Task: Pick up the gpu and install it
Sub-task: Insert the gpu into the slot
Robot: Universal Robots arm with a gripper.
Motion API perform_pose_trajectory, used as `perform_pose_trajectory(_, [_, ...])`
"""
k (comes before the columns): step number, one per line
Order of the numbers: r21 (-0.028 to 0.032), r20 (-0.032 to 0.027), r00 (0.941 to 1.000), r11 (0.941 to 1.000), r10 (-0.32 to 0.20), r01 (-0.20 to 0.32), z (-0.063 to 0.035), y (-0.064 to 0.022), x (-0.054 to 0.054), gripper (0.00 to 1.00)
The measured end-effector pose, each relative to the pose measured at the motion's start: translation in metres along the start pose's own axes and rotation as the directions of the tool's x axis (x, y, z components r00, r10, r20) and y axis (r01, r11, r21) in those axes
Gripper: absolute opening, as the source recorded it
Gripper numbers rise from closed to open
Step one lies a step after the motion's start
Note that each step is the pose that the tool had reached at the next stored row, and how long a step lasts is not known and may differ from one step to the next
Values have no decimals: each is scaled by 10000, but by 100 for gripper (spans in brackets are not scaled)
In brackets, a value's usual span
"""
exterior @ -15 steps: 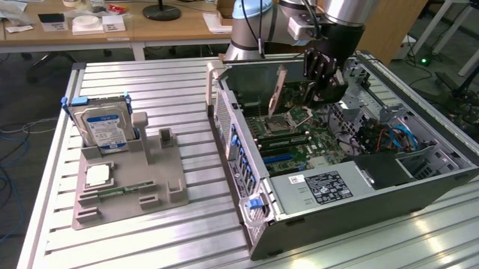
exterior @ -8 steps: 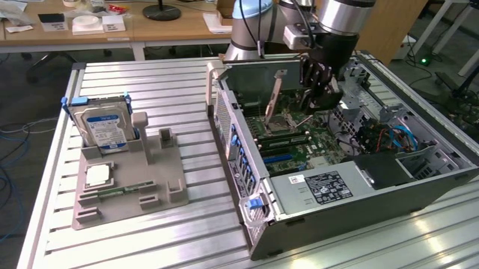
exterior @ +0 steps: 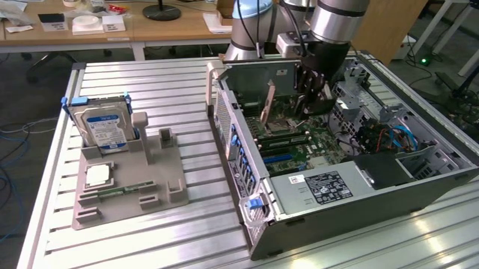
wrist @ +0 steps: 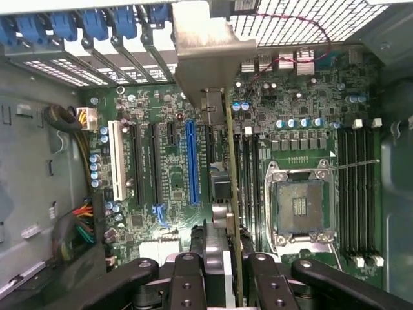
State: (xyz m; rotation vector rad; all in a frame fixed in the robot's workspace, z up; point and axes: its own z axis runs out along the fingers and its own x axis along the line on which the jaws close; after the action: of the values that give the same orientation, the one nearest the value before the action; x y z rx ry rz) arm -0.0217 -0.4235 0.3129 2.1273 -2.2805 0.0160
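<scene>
Open computer case (exterior: pixel 329 224) surrounds the hand (wrist: pixel 226 265), with the motherboard (wrist: pixel 161 181) beneath it. The hand is clamped on the gpu (wrist: pixel 230 168), held edge-on between its fingers above the slots, with a blue slot (wrist: pixel 191 161) just beside. Installation appears to be under way. Seating likely calls for the card's edge squarely over its slot.

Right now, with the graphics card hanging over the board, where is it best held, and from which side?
By its top edge near the end away from the bracket, from straight above, pinching the two flat faces. The graphics card stands on edge over the board, with its bracket toward the case's rear slots, so only that edge is free. The gripper holds it so.
</scene>
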Motion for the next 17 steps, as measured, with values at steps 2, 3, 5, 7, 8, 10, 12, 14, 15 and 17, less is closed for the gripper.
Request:
perform_pose_trajectory(2, [3, 24, 9999, 9999, -117, 117, 27, 9, 2, 30])
perform_pose_trajectory(3, [4, 28, 9998, 9998, -201, 201, 39, 11, 4, 30])
perform_pose_trajectory(5, [6, 28, 9994, 9994, -334, 334, 66, 12, 14, 30])
perform_pose_trajectory(7, [12, 27, 9992, 9992, -405, 405, 98, 14, 16, 30])
perform_pose_trajectory(8, [38, 28, 9992, 9992, -408, 408, 110, 16, 15, 30])
perform_pose_trajectory(10, [100, 29, 9992, 9991, -405, 405, 137, 18, 15, 30])
perform_pose_trajectory(12, [115, 30, 9994, 9993, -343, 343, 167, 18, 14, 30])
perform_pose_trajectory(14, [113, 32, 9998, 9997, -219, 219, 196, 21, 14, 30])
perform_pose_trajectory(15, [112, 34, 9998, 9998, -182, 182, 204, 22, 14, 30])
perform_pose_trajectory(17, [110, 32, 9999, 9998, -150, 150, 215, 25, 20, 30])
